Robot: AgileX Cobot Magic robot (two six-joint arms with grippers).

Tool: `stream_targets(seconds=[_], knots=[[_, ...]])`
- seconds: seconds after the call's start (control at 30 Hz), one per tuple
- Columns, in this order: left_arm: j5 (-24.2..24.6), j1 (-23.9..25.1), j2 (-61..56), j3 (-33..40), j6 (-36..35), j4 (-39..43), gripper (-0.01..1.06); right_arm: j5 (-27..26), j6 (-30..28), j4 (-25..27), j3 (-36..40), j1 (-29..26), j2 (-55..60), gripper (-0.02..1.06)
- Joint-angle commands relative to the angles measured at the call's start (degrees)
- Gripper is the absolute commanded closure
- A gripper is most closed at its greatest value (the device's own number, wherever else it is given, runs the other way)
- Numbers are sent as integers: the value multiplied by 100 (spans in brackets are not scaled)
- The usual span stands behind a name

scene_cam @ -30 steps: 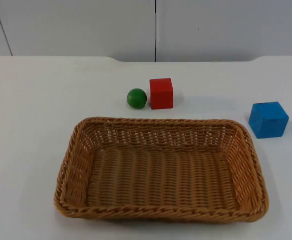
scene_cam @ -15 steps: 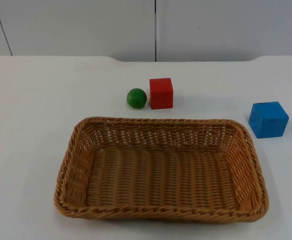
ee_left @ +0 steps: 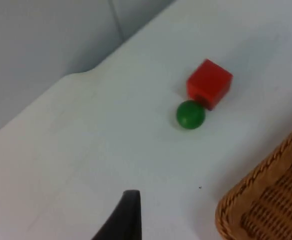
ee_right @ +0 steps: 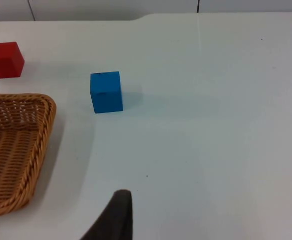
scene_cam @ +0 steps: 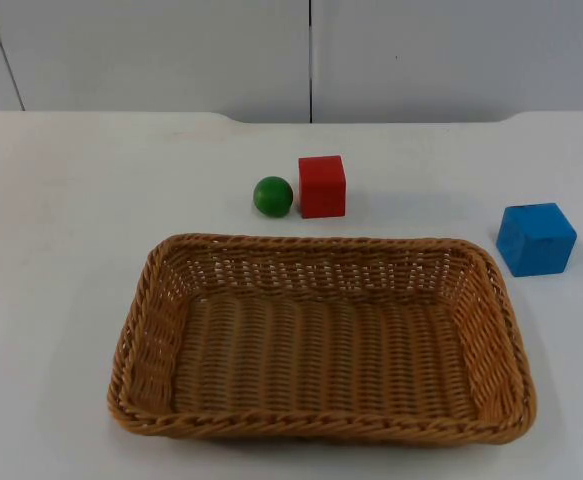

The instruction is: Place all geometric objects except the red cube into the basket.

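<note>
A wicker basket [scene_cam: 139, 330] lies empty at the front middle of the table. Behind it a green ball [scene_cam: 273, 196] rests just left of the red cube [scene_cam: 322, 186], almost touching it. A blue cube [scene_cam: 536, 238] stands alone to the right of the basket's far corner. My left gripper [ee_left: 123, 215] hangs over the table's left side, well short of the green ball [ee_left: 191, 114] and red cube [ee_left: 209, 83]. My right gripper [ee_right: 113, 216] hangs over the right side, a good way from the blue cube [ee_right: 106, 92]. Nothing is held by either one.
The white table ends at the grey partition wall [scene_cam: 311, 55] behind the objects. Bare table surface lies on both sides of the basket, whose rim [ee_right: 40, 140] and corner [ee_left: 246, 200] show in the wrist views.
</note>
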Motion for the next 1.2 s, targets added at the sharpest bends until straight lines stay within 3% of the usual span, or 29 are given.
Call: stream_targets(seconds=[0.0,0.27,0.9,1.17], knots=[[-109,-404,422,-239,-34,406,0,-24,-5,-12,12,-38,-21,-1],[-95,-1117,2088,-1277,-197,1104,0,-24,9,-48,12,-38,-21,-1],[25,-1104,4846,-3736,-132,2036,0,-24,70,-113,12,-38,-21,-1],[-12,-1104,5207,-3802,121,2038,0,-24,70,-113,12,-38,-21,-1]])
